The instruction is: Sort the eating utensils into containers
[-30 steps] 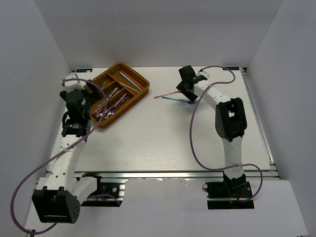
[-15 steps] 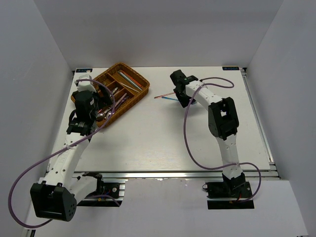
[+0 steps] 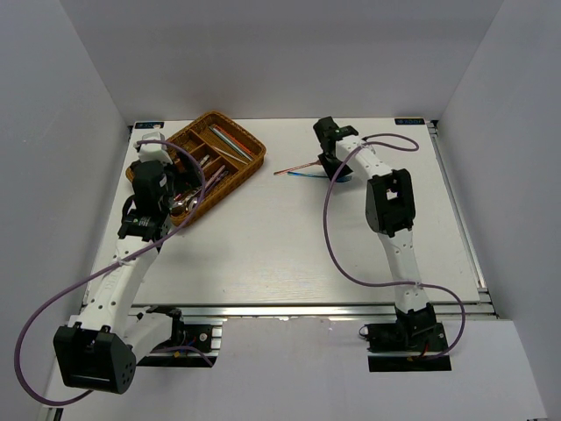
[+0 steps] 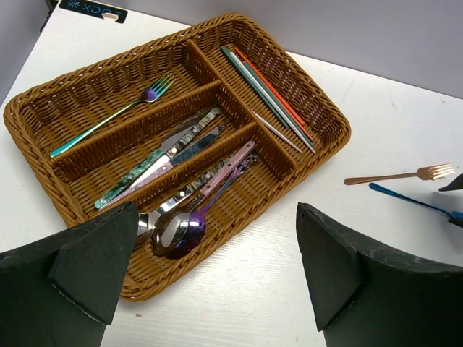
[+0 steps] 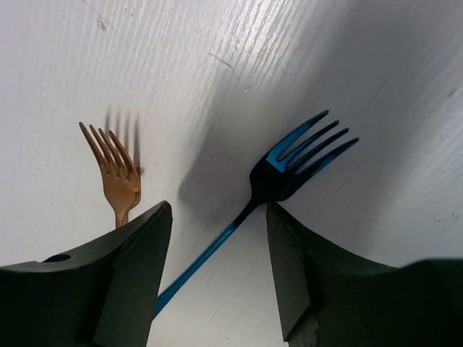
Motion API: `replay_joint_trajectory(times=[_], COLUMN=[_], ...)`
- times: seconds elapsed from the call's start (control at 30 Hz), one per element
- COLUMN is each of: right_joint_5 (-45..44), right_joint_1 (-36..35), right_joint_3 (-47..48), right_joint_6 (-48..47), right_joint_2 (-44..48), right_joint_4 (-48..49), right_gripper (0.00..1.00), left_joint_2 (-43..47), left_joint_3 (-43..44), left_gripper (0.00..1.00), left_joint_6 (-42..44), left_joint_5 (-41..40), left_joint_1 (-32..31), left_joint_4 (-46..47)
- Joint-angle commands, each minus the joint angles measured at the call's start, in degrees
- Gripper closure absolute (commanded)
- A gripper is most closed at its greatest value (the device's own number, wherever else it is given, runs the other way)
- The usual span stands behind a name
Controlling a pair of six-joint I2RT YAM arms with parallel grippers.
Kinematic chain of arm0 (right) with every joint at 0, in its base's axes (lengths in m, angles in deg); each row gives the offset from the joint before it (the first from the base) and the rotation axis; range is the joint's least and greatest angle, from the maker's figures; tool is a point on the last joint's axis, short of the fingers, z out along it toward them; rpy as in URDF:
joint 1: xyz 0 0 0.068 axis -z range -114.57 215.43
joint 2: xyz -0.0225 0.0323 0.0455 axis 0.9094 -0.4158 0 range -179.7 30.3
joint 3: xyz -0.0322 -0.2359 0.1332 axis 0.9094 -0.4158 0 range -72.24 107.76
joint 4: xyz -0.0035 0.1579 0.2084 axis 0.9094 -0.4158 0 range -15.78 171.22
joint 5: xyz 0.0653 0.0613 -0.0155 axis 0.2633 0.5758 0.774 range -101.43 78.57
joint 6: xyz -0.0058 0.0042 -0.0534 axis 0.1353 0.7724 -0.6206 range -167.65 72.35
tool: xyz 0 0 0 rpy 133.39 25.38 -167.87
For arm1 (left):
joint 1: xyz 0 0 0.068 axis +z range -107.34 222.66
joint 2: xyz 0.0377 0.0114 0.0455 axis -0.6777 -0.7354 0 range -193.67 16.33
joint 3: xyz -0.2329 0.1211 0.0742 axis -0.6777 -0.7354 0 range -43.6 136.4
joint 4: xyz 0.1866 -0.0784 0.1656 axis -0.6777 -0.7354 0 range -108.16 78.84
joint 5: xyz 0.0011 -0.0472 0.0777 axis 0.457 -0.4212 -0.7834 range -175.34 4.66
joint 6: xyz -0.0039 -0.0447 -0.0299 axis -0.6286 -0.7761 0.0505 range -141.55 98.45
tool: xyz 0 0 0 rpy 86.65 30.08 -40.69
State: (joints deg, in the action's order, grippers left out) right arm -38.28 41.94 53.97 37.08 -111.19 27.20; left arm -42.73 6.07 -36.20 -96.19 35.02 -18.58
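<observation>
The pick-up of the blue fork (image 5: 289, 170) seems in hand: lying on the table (image 5: 181, 58) beside the rose-gold fork (image 5: 116, 177), well apart from the wicker tray (image 4: 322, 108), it is straddled by the spread, empty right gripper (image 5: 217, 217), which must be lowered and closed.

I see a white surface (image 3: 289, 246) carrying a brown wicker tray (image 4: 318, 108) at its far left, set at an angle to the edges. Well to the right of it, two forks lie flat on the bare white. A rose-gold fork (image 4: 398, 176) has a blue fork (image 4: 406, 200) just beside it on my near side. Both heads point right and lie apart from each other.
</observation>
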Motion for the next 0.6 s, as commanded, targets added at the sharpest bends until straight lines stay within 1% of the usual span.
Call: replay_joint_trajectory(times=[0.0, 0.03, 0.07, 0.17, 0.2, 0.27, 0.33, 0.4, 0.53, 0.57], right_joint_5=[0.7, 2.0, 2.1, 2.8, 3.4, 3.3, 3.5, 3.9, 5.1, 5.8], right_joint_1=[0.5, 1.2, 1.1, 1.1, 1.2, 1.5, 2.5, 3.7, 5.6, 6.1], right_joint_3=[-0.4, -1.1, -1.6, -4.7, -5.5, -7.9, -9.1, -10.5, -13.3, -13.9], right_joint_6=[-1.8, -2.2, -2.7, -4.5, -4.7, -5.9, -7.8, -9.8, -16.9, -20.0], right_joint_2=[-2.0, -2.4, -2.5, -2.5, -2.5, -2.5, -2.7, -2.4, -1.2, -1.3], right_joint_4=[-3.3, -4.0, -4.3, -4.6, -4.6, -5.4, -6.5, -6.6, -5.1, -5.3], right_gripper=[0.4, 0.43, 0.5, 0.64, 0.65, 0.72, 0.72, 0.77, 0.77, 0.77], left_joint_2=[1.5, 1.5, 1.4, 1.2, 1.2, 1.3, 1.2, 1.0, 1.2, 1.2], left_joint_3=[1.0, 1.1, 1.0, 1.1, 1.0, 0.6, 0.4, 0.5, 0.6, 0.4], left_gripper=[0.02, 0.02, 0.02, 0.02, 0.02, 0.02, 0.02, 0.02, 0.02, 0.02], left_joint_6=[-0.3, -0.3, -0.3, -0.1, 0.0, 0.0, 0.0, 0.0, 0.0, -0.1], left_joint_5=[1.4, 1.3, 1.3, 1.2, 0.9, 0.4, 0.4, 0.5, 0.4, 0.1], left_joint_1=[-0.3, -0.3, -0.3, -0.3, -0.2, -0.2, -0.3, -0.2, -0.3, -0.3], left_joint_4=[1.1, 1.1, 1.0, 0.8, 0.9, 1.1, 1.1, 1.0, 1.0, 1.0])
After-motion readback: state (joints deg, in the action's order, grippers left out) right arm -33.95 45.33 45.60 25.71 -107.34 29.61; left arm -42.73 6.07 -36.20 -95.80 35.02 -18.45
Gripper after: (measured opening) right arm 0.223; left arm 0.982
